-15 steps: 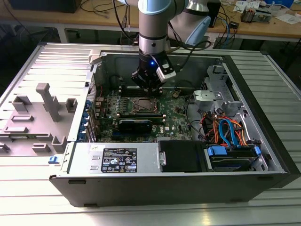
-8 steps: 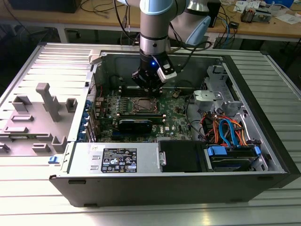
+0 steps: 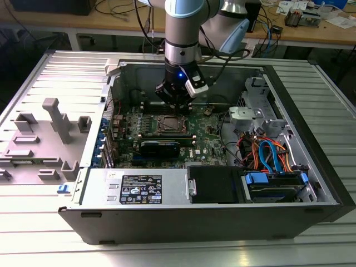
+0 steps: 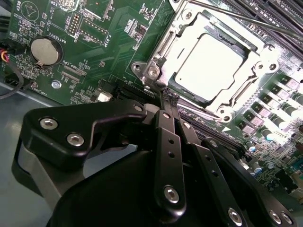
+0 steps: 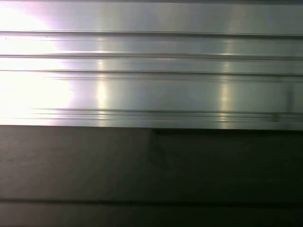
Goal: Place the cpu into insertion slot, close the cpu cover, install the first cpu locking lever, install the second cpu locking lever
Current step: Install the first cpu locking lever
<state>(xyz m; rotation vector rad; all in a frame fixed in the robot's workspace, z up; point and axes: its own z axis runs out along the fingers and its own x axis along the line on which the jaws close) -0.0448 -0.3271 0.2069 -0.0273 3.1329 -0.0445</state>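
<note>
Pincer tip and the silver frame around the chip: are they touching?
Cannot tell. In the second wrist view the pincer overlaps the edge of the cpu cover; no contact or gap shows plainly.

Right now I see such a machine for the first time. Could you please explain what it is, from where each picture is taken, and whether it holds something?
The grey and blue tube is a robot arm. The black pincer at its tip is its end effector. The exterior view looks from outside at an open computer case lying on a ribbed metal table.

The second wrist view comes from a camera on the arm, looking past the end effector at the green circuit board. There a square chip sits with a silver frame lying over its edges. The end effector is shut, its tip beside the frame's corner, and I see nothing held.

The first wrist view shows ribbed metal and a dark band.
</note>
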